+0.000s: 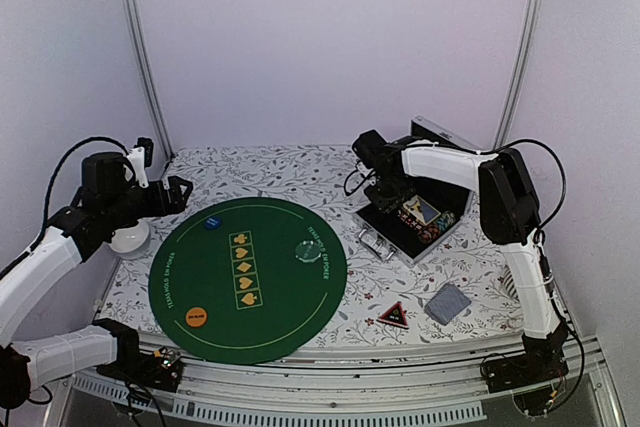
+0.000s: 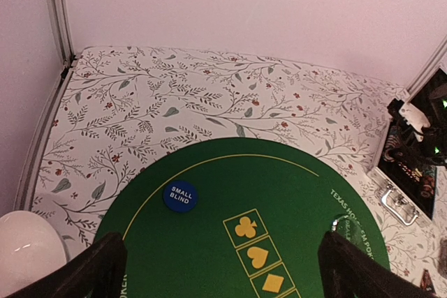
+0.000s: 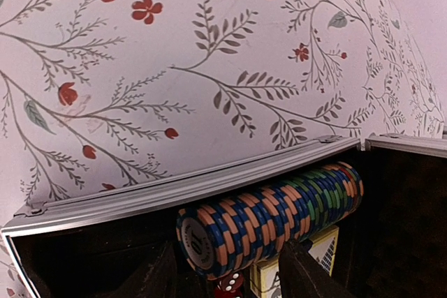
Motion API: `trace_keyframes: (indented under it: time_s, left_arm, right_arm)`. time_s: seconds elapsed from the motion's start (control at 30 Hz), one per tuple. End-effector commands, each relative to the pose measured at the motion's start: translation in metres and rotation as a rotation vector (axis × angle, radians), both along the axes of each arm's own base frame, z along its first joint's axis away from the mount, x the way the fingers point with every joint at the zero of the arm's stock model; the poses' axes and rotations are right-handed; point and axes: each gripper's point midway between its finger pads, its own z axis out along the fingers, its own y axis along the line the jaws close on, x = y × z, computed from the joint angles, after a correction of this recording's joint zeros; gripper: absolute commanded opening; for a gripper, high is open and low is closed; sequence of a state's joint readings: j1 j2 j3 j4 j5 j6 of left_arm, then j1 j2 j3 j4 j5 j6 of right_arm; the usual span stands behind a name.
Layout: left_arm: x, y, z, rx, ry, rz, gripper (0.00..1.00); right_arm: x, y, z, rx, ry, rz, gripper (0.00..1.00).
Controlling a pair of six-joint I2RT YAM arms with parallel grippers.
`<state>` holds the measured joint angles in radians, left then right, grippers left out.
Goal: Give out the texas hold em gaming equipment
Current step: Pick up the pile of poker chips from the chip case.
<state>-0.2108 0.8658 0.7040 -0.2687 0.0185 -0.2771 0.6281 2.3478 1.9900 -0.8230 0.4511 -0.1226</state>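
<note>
In an open metal case lies a row of striped poker chips, blue-orange at the near end and green further back. My right gripper reaches into the case, jaws open and straddling the near blue-orange chips, with a gap at the row's end face. On the green mat sit a blue small-blind disc, an orange disc and a clear disc. A red-black triangle token and grey-blue cards lie right of the mat. My left gripper hovers open above the mat's far left, empty.
A white cup stands at the mat's left edge, under my left arm. Red dice and a card box lie in the case below the chips. White walls and two metal posts close off the back.
</note>
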Motion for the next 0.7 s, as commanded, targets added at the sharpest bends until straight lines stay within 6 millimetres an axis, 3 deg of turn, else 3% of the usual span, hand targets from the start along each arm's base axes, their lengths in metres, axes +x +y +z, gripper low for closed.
trace_keyframes:
  time_s: [0.0,0.27,0.33,0.4,0.67]
  left_arm:
    - [0.003,0.002,-0.003,-0.005,-0.002,0.005,0.98]
    - [0.003,0.002,-0.005,-0.005,0.004,0.003,0.98]
    - [0.003,0.002,-0.004,-0.006,0.003,0.003,0.98]
    - [0.003,0.002,-0.004,-0.006,0.003,0.002,0.98]
    - [0.004,0.001,-0.004,-0.007,0.003,-0.001,0.98]
  right_arm:
    - [-0.001,0.007,0.007,0.064,0.009,0.017,0.49]
    - [0.002,-0.009,-0.002,0.014,0.008,-0.019,0.51]
    - [0.001,-0.014,-0.02,-0.024,0.033,-0.027,0.52]
    - [0.0,-0.016,-0.024,-0.034,0.043,-0.03,0.51]
    - [-0.001,-0.01,-0.034,-0.013,0.067,-0.015,0.47]
